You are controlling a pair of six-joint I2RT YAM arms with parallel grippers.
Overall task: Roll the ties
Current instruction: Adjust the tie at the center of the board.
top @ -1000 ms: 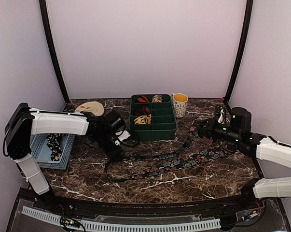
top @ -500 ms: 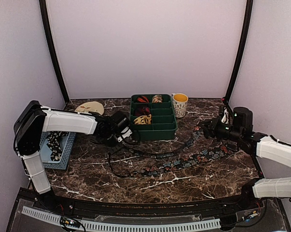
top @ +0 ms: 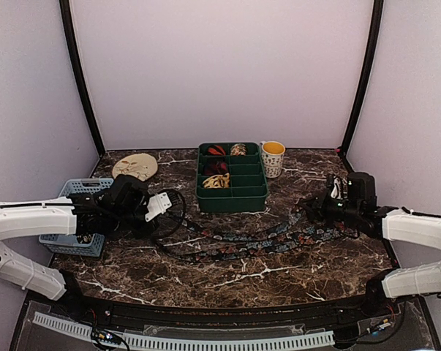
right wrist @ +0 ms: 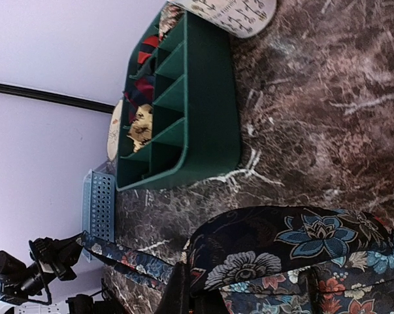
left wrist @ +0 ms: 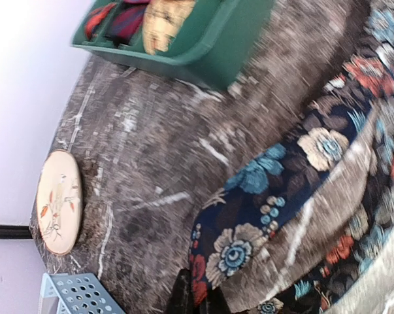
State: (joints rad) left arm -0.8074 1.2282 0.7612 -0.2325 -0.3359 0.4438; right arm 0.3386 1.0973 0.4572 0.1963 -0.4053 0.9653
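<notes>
A long dark floral tie lies doubled across the marble table between my two grippers. My left gripper is shut on its left end; in the left wrist view the gripper pinches the tie at the bottom edge. My right gripper is shut on the right end, and in the right wrist view that gripper holds the tie, folded over. Rolled ties sit in the green tray: red-black, tan and yellow-cream coils.
A patterned cup stands right of the green tray. A blue basket sits at the left edge, partly under my left arm. A round beige plate lies behind it. Thin black cables loop near the left gripper.
The left gripper shut on the tie's end and drew back left and low over the table. The right gripper moved slightly toward the front. The tie now lies stretched straighter.
</notes>
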